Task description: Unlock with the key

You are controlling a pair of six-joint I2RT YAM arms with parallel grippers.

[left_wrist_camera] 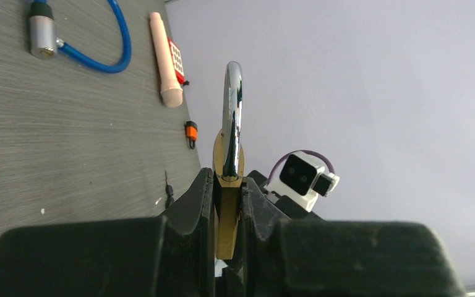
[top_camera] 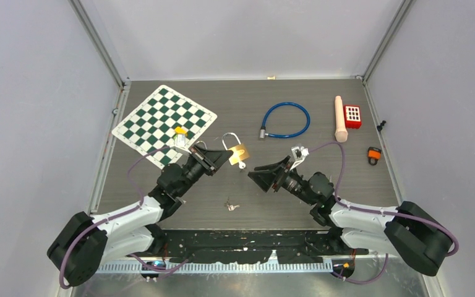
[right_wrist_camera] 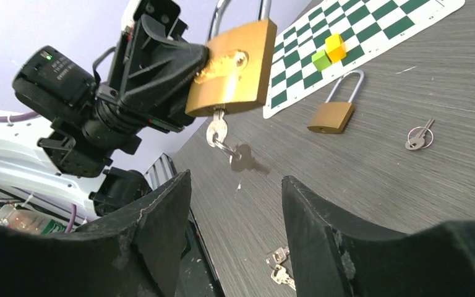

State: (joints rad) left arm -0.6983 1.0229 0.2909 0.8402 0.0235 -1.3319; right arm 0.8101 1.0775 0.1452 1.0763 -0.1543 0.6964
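l fingers [top_camera: 219,157]: clamped tight on brass padlock [right_wrist_camera: 232,68], one finger on each broad face; l wrist view shows the lock edge-on, pinched between them
brass padlock: held up off the surface [top_camera: 321,179], about mid-surface betw. the two arms; shackle on top, both legs in the body
key [right_wrist_camera: 218,129]: stuck in the keyhole on the padlock's underside, bow hanging down; the ring through it carries a 2nd key [right_wrist_camera: 244,158], dangling free
r fingers [top_camera: 261,175]: spread wide, nothing betw. them; just beside the padlock on its r side, tips aimed at it, not touching lock or key
other padlock [right_wrist_camera: 332,114]: lying flat on the surface near a corner of the chessboard mat [top_camera: 164,117], shackle toward the mat
loose keys: ringed pair [right_wrist_camera: 419,137] near the other padlock; a bunch [top_camera: 232,206] on the surface betw. the arms, nearer the bases
cubes: yellow cube [right_wrist_camera: 335,44] & green cube [right_wrist_camera: 321,60] on the mat, touching
blue cable lock [top_camera: 286,119]: looped, far centre
far r: beige rod [top_camera: 341,117] w/ red keypad block [top_camera: 352,116] just beside it; small orange item [top_camera: 374,153] near the r edge
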